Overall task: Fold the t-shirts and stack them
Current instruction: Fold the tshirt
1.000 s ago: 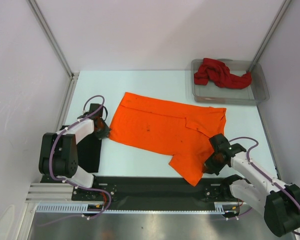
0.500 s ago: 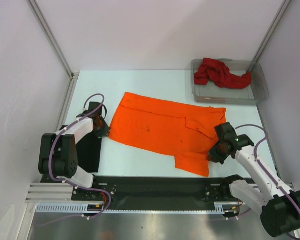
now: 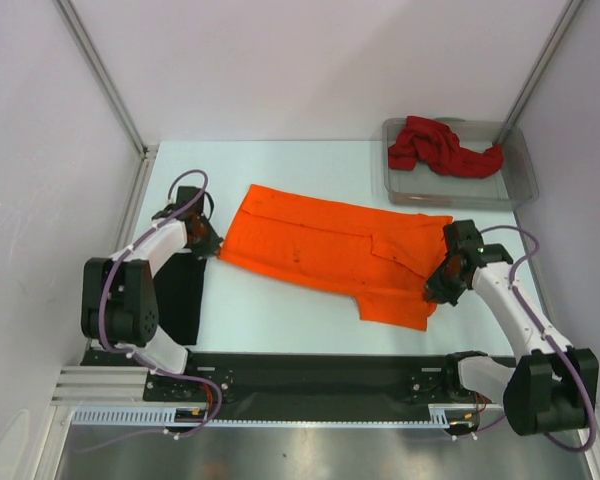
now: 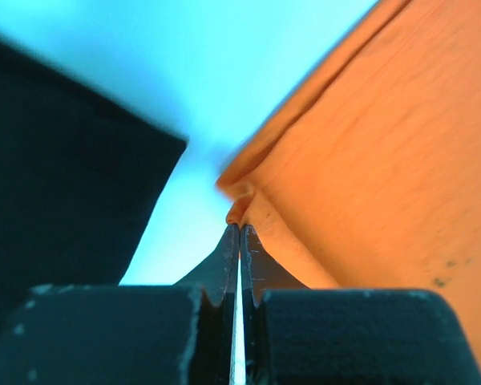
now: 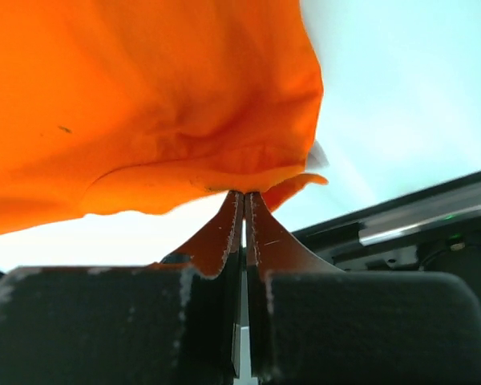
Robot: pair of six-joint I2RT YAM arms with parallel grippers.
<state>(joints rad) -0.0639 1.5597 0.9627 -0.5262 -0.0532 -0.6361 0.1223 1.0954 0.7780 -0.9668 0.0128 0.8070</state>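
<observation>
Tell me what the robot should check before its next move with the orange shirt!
1. Left gripper shut on the orange shirt's corner: ok.
2. Right gripper shut on the shirt's other end: ok.
3. Orange shirt apart from the black shirt: ok, bare table shows between them in the left wrist view.
4. Dark red shirt out of the way: ok, it lies in the tray.
5. Orange shirt lying smooth: not ok, a flap is folded over near the right end.
6. How many layers of cloth each gripper holds: cannot tell.
</observation>
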